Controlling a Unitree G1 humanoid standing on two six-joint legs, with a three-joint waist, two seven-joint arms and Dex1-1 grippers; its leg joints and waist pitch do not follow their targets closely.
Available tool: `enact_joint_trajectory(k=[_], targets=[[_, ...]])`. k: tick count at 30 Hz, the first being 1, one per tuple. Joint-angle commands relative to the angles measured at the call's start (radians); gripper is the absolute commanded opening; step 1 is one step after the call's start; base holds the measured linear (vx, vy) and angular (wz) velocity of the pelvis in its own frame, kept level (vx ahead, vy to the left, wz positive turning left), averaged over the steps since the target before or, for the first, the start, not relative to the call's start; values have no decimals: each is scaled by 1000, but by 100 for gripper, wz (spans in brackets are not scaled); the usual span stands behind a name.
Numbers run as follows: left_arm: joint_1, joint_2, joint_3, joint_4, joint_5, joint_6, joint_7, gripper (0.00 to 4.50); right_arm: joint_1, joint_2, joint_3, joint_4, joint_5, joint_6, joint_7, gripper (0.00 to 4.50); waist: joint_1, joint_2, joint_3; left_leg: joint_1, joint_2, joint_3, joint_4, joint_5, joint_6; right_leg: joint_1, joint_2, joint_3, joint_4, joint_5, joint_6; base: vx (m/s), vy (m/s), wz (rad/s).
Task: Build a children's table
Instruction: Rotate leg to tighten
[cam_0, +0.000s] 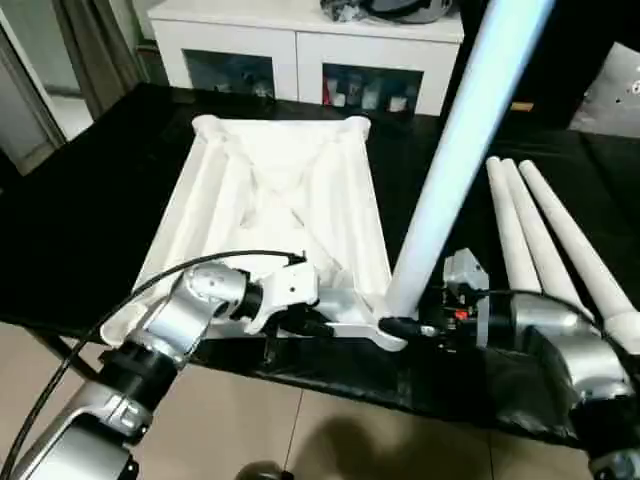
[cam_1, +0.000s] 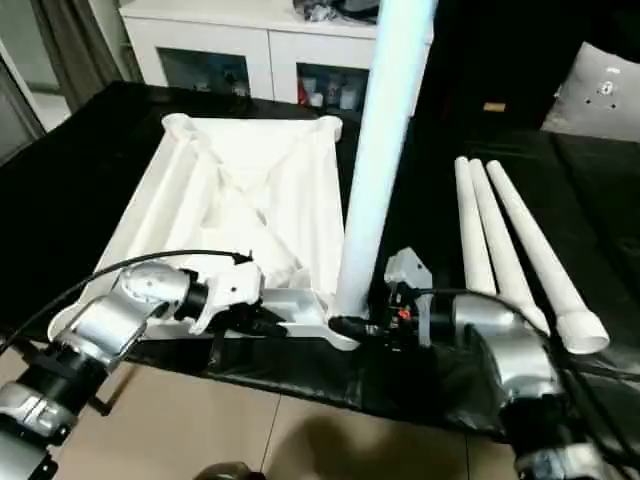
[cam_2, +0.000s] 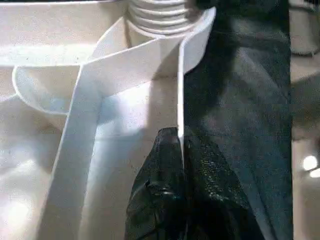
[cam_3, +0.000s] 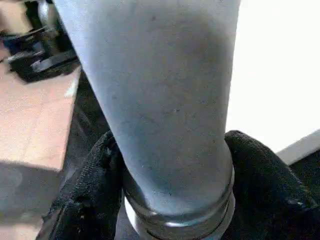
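The white table top lies upside down on the black work table, ribs facing up. One white leg stands upright in its near right corner socket. My right gripper is at the foot of this leg, one black finger pressed against each side of it. My left gripper is shut on the thin near rim of the top, just left of that corner. Three more legs lie side by side on the table to the right.
The black-covered work table ends just below both grippers, with tiled floor beyond. A white cabinet with glass doors stands behind the table. A black cable loops over my left forearm.
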Motion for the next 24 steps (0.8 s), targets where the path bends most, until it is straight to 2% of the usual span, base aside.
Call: enact_joint_trajectory(k=[1, 2, 3, 4, 5, 6, 7, 8, 10, 11, 12, 14, 17, 18, 19, 20, 22, 24], targets=[[15, -67, -13, -27, -7, 83, 92, 0, -18, 69, 19, 31, -45, 38, -159, 270, -12, -13, -52, 11, 133, -58, -83, -175, 39, 41, -143, 79, -79, -342, -158, 0, 0, 0], [18, -82, -4, -36, -9, 107, 119, 0, -25, 91, 12, 45, -57, 46, -210, 270, -21, -10, -49, 15, 128, -59, -84, -230, 13, 43, -146, 78, -93, -430, -133, 0, 0, 0], [19, -105, 8, -44, -15, 137, 152, 0, -34, 119, -3, 60, -60, 56, -263, 269, -28, -14, -47, 17, 124, -60, -82, -253, 5, 42, -147, 77, -98, -471, -121, 0, 0, 0], [19, -127, 20, -48, -16, 159, 187, 0, -43, 142, -16, 72, -60, 64, -304, 268, -39, -13, -41, 23, 120, -62, -82, -295, -3, 39, -147, 73, -111, -550, -98, 0, 0, 0], [15, -176, 46, -51, -19, 207, 262, 0, -62, 183, -36, 99, -69, 76, -391, 268, -48, -2, -39, 33, 119, -62, -81, -339, -14, 33, -142, 70, -122, -599, -77, 0, 0, 0], [14, -187, 52, -52, -20, 218, 279, 0, -66, 192, -40, 105, -73, 78, -411, 268, -55, -3, -38, 39, 120, -63, -81, -359, -21, 31, -141, 66, -125, -607, -76, 0, 0, 0], [11, -217, 69, -52, -21, 248, 325, 0, -78, 214, -50, 122, -83, 83, -463, 268, -63, -9, -41, 37, 118, -68, -82, -370, -24, 39, -139, 57, -127, -605, -62, 0, 0, 0], [5, -245, 84, -42, -14, 253, 376, 0, -87, 233, -60, 137, -90, 84, -514, 268, -65, -9, -44, 29, 118, -69, -84, -345, -16, 42, -141, 62, -123, -576, -58, 0, 0, 0], [5, -245, 84, -42, -14, 253, 376, 0, -87, 233, -60, 137, -90, 84, -514, 268, -65, -7, -46, 29, 117, -64, -82, -316, -1, 38, -141, 68, -122, -548, -63, 0, 0, 0], [-5, -273, 98, -28, 7, 255, 437, 0, -92, 248, -57, 149, -124, 56, -571, 303, -63, -8, -48, 23, 117, -61, -84, -285, 8, 40, -140, 72, -117, -514, -69, 0, 0, 0], [-7, -271, 96, -30, 13, 257, 442, 0, -87, 255, -67, 144, -120, 47, -580, 324, -61, -7, -49, 22, 119, -61, -84, -269, 12, 40, -140, 73, -115, -494, -72, 0, 0, 0], [-7, -260, 89, -35, 18, 257, 435, 0, -80, 259, -80, 133, -106, 38, -578, 341, -52, -7, -56, 18, 120, -57, -84, -214, 32, 45, -141, 78, -102, -410, -93, 0, 0, 0], [-1, -245, 82, -46, 26, 259, 425, 0, -73, 254, -85, 121, -103, 25, -563, 361, -49, -7, -60, 11, 124, -56, -82, -155, 55, 50, -139, 79, -87, -296, -125, 0, 0, 0], [3, -236, 80, -51, 30, 262, 420, 0, -68, 248, -85, 110, -96, 16, -542, 373, -48, -2, -62, 9, 124, -56, -81, -139, 62, 52, -139, 79, -81, -259, -138, 0, 0, 0], [5, -233, 79, -55, 32, 267, 421, 0, -67, 246, -85, 105, -92, 11, -535, 373, -49, -4, -62, 8, 123, -54, -80, -132, 67, 53, -139, 80, -80, -244, -142, 0, 0, 0], [5, -220, 73, -52, 35, 259, 411, 0, -57, 227, -80, 81, -84, -1, -500, 389, -47, 0, -63, 5, 124, -54, -78, -115, 78, 54, -138, 78, -76, -214, -154, 0, 0, 0], [5, -202, 66, -45, 37, 238, 388, 0, -46, 203, -72, 63, -83, -17, -460, 397, -47, -2, -61, 5, 124, -53, -77, -126, 83, 54, -138, 77, -81, -233, -148, 0, 0, 0], [5, -186, 60, -40, 34, 215, 363, 0, -37, 178, -65, 48, -81, -28, -420, 426, -46, -1, -60, 6, 126, -54, -79, -144, 83, 53, -136, 76, -84, -265, -136, 0, 0, 0]])
